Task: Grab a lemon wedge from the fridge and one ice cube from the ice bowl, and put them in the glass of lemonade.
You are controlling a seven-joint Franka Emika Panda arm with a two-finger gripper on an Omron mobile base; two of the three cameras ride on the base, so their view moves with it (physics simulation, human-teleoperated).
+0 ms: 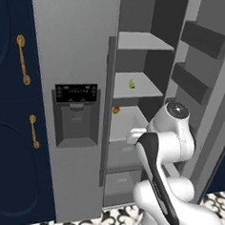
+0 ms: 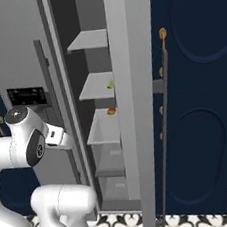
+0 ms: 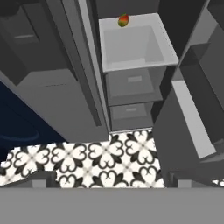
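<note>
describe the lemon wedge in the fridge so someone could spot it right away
The fridge stands with its right door open. On the second shelf from the top lies the lemon wedge, tiny and yellow-green. The round red-and-green fruit sits one shelf lower.

Left base view: set behind and left of the white arm, close to the tall silver-grey two-door fridge (image 1: 72,106), facing its shut dispenser door square-on and looking rightward into the open compartment.

Right base view: set behind and right of the arm, equally near the fridge (image 2: 13,57), facing past the edge of the swung-out right door into the same compartment.

Shared by both: the fridge's pale shelves, the tiny yellow-green lemon wedge (image 1: 132,84) (image 2: 110,84) on the middle one, the small round red-and-green fruit (image 1: 116,110) (image 2: 111,111) a shelf lower.

Hand view: in front of the fridge (image 3: 135,48), tilted steeply down over its lower drawers and the black-and-white patterned floor tiles (image 3: 105,162) at its foot; the same round fruit (image 3: 124,20) sits near the top.
</note>
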